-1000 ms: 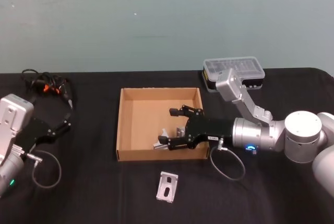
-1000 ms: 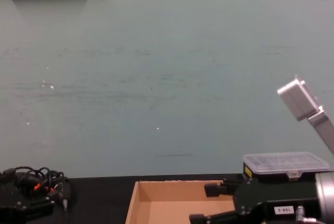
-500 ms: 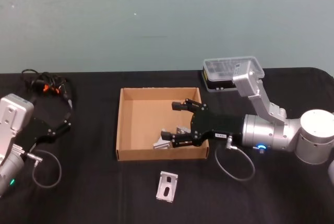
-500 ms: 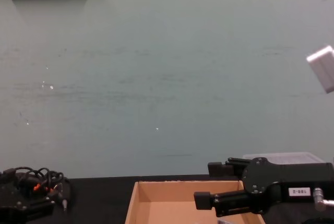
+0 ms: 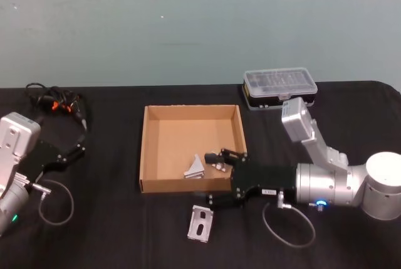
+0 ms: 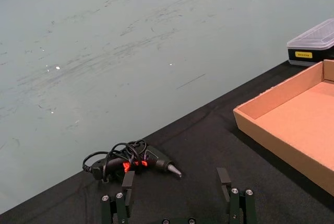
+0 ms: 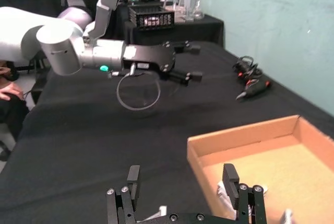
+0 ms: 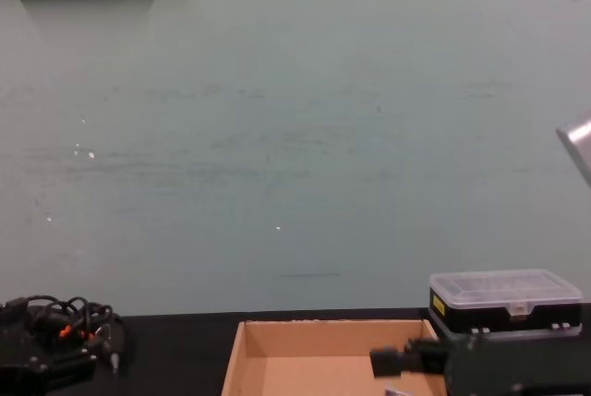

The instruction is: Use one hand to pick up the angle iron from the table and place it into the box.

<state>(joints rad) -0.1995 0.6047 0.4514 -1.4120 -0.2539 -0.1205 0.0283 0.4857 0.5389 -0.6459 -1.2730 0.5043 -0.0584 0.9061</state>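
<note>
Lower centre, the black blocky right gripper (image 5: 213, 178), jaws spread, straddles the front wall of the shallow brown cardboard box (image 5: 145, 150). A silvery L-shaped angle iron (image 5: 200, 224) lies just below it. The left gripper (image 5: 78, 140) sits far left, jaws spread.

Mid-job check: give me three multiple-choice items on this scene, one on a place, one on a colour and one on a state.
1. Where is the angle iron that lies outside the box?
A on the table, in front of the box
B on the table, behind the box
C in the right gripper
2. What colour is the box?
A white
B brown
C blue
3. How is the right gripper?
A shut on an angle iron
B open, holding nothing
C shut, empty
Answers: 1 A, it lies flat just before the front wall. 2 B, plain cardboard brown. 3 B, its fingers are spread at the box's front right corner.
</note>
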